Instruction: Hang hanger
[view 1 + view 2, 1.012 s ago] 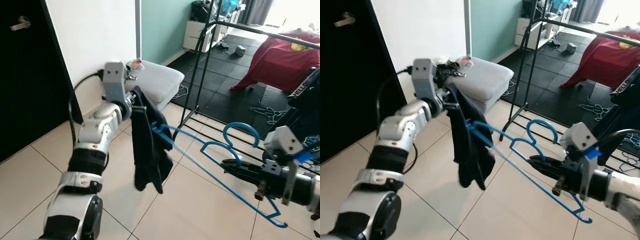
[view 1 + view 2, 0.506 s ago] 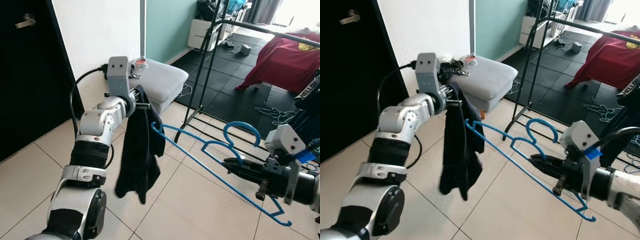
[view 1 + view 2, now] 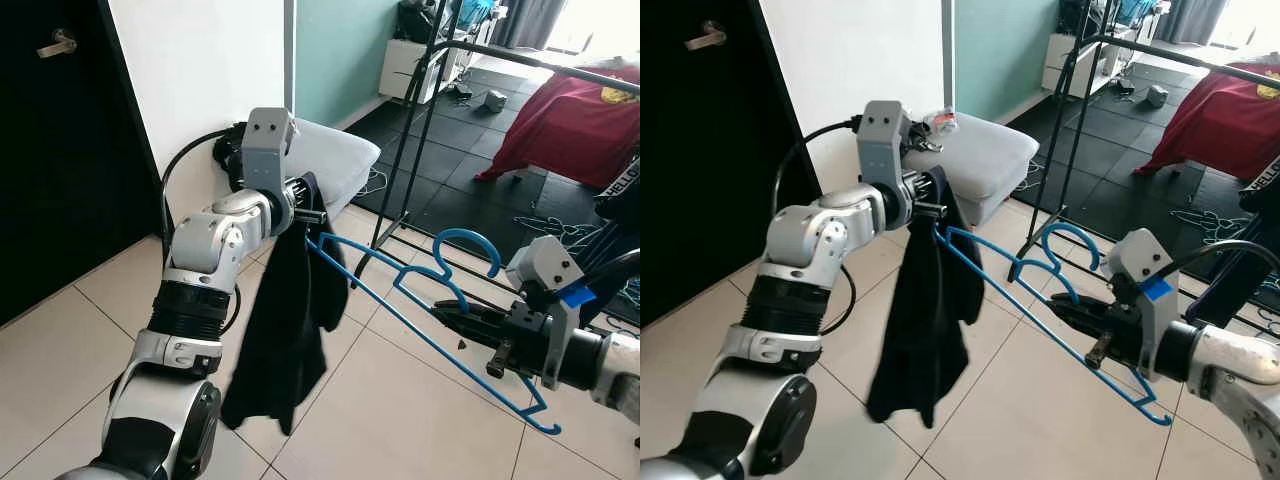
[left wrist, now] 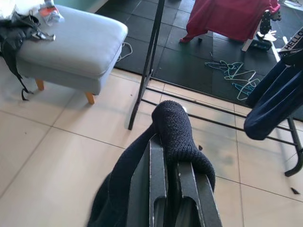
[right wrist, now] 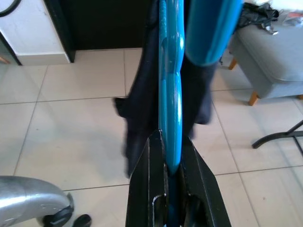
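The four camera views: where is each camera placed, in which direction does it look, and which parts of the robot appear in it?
Left eye view: on the head, looking forward and down; both silver arms, the dark garment and the blue hanger.
Right eye view: beside it, the same scene.
Left wrist view: along the left gripper, shut on the garment, toward the grey footstool and clothes rack.
Right wrist view: along the right gripper, shut on the hanger.
Shared: garment, footstool.
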`<state>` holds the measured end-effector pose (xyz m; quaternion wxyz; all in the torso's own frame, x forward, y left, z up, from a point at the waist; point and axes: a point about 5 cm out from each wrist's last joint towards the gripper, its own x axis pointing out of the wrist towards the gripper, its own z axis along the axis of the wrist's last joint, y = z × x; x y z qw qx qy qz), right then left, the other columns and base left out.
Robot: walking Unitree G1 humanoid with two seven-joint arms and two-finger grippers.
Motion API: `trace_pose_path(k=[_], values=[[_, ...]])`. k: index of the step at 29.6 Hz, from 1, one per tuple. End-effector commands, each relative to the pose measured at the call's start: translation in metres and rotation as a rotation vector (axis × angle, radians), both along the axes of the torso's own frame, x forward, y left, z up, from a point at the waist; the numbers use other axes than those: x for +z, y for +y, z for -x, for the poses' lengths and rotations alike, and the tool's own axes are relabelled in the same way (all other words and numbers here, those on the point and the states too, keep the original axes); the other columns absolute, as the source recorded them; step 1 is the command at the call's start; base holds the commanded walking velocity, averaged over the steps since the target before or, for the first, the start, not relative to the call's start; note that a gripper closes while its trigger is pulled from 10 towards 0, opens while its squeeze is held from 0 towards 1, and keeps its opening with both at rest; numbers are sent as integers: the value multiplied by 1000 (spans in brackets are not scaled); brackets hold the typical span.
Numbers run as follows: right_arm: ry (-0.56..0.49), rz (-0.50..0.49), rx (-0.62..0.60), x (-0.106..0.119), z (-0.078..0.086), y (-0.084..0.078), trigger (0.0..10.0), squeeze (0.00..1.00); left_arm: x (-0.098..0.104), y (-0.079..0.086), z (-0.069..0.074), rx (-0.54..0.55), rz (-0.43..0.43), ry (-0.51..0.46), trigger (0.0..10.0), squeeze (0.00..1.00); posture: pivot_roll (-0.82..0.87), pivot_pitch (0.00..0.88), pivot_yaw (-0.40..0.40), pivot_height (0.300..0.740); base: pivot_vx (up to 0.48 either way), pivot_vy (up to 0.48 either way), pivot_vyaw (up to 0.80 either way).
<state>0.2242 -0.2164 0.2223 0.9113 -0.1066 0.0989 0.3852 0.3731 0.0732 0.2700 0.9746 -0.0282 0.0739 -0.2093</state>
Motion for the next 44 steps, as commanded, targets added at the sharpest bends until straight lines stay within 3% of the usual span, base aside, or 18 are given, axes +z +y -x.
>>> trace_pose_path(k=[1, 8, 17, 20, 25, 34, 44], values=[[13, -7, 48, 4, 8, 1, 10000, 0, 5, 2, 0, 36, -45, -73, 10000, 0, -53, 70, -4, 740, 0, 0, 0], [82, 57, 76, 2, 22, -11, 10000, 0, 9, 11, -2, 106, -108, -121, 10000, 0, -61, 74, -6, 740, 0, 0, 0], [149, 113, 79, 0, 38, -20, 10000, 0, 11, 14, -1, 119, -110, -128, 10000, 0, -60, 83, -9, 740, 0, 0, 0], [137, 107, 53, 1, 39, -21, 10000, 0, 13, 11, 1, 104, -73, -117, 10000, 0, -67, 86, -7, 740, 0, 0, 0], [65, 59, 18, -2, 21, -10, 10000, 0, 15, -5, 6, 54, -27, -117, 10000, 0, -58, 83, -5, 740, 0, 0, 0], [42, -3, 9, -7, 2, 6, 10000, 0, 11, -8, 6, 52, -30, -106, 10000, 0, -54, 82, -8, 740, 0, 0, 0], [90, 91, -123, -16, -11, 0, 10000, 0, 15, -6, 7, 64, -23, -111, 10000, 0, -54, 86, -12, 740, 0, 0, 0]])
